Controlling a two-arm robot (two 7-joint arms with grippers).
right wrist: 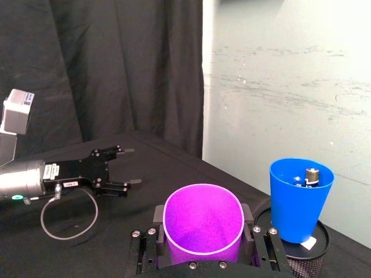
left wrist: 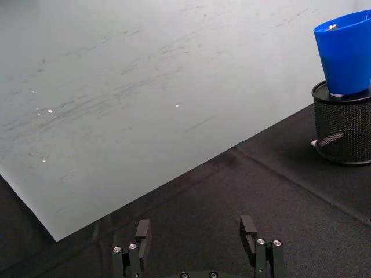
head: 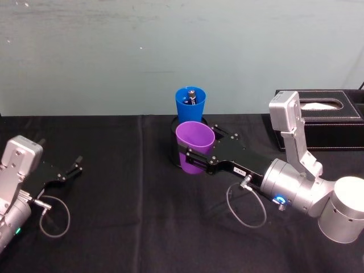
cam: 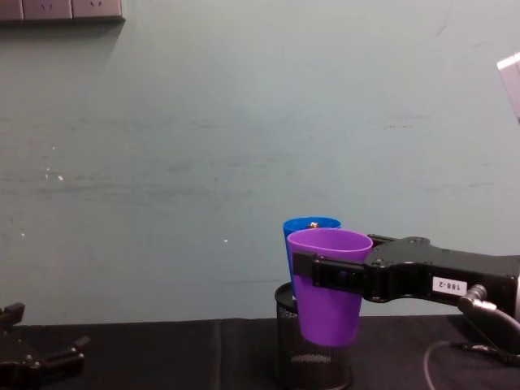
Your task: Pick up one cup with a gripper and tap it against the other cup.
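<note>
My right gripper (head: 199, 142) is shut on the purple cup (head: 194, 145), one finger on each side of it, and holds it upright above the table. The labelled gripper (cam: 313, 270) reaches in from the right in the chest view. The blue cup (head: 190, 105) stands upright on a black mesh holder (head: 173, 143) just behind the purple cup (right wrist: 203, 229). In the right wrist view a small gap separates it from the blue cup (right wrist: 300, 200), which has small dark items inside. My left gripper (head: 73, 166) rests open near the table's left side, far from both cups.
A black tissue box (head: 321, 119) sits at the back right of the black-clothed table. A pale green wall stands close behind the mesh holder (left wrist: 342, 130). Cable loops hang by both wrists. Bare cloth lies between the two arms.
</note>
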